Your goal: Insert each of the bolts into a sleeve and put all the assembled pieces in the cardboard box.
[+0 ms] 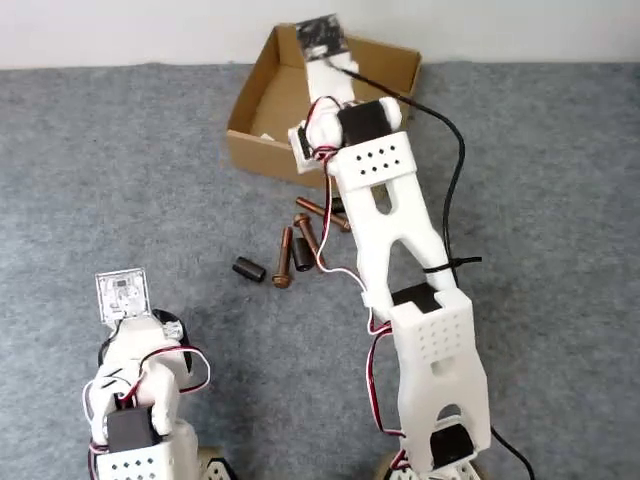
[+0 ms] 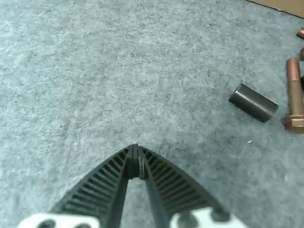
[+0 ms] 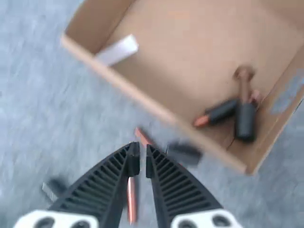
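The cardboard box (image 1: 262, 110) stands at the far side of the carpet. Inside it lie two bolts fitted in dark sleeves (image 3: 223, 111) (image 3: 245, 116). My right gripper (image 3: 140, 153) hangs just outside the box's near wall (image 3: 142, 102), its fingers nearly touching and holding nothing. Below it lie a loose sleeve (image 3: 183, 153) and a copper bolt (image 3: 130, 199). Several copper bolts (image 1: 284, 258) and black sleeves (image 1: 249, 269) are scattered mid-table. My left gripper (image 2: 136, 156) is shut and empty, low over bare carpet, well short of a sleeve (image 2: 253, 102) and a bolt (image 2: 294, 95).
A white strip (image 3: 118, 50) lies in a corner of the box. The right arm (image 1: 385, 200) stretches over the bolts toward the box, its black cable (image 1: 455, 170) looping beside it. The left arm (image 1: 135, 385) is folded back at the near left. Grey carpet (image 1: 120, 180) covers the table.
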Motion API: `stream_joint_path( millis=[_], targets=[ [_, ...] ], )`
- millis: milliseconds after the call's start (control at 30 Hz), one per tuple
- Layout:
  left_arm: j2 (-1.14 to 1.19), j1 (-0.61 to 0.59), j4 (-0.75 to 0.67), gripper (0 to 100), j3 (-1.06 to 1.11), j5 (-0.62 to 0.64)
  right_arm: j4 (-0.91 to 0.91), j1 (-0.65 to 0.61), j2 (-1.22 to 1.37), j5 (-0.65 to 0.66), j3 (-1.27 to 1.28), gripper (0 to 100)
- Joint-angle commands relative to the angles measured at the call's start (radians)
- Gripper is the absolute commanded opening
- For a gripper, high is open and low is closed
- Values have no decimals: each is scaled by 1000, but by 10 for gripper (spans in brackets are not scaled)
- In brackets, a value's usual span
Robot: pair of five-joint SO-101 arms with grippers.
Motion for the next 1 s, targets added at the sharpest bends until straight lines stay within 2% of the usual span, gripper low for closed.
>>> stream_joint_path(
  millis=[0,200,600,800,967],
  targets=[
    [-6,-6,-26,6,-5,9,116,-28,-10,-11,-48,14],
    [-5,-6,-26,6,-5,9,239,-61,-7,-18,-35,14],
    [-5,-6,-26,6,-5,9,206,-127,44,-61,172,25],
    [-5,-6,-25,6,-5,9,189,-128,119,-61,172,156],
    [-5,-6,-25,6,-5,9,142,-139,137,-58,172,122]
  ],
)
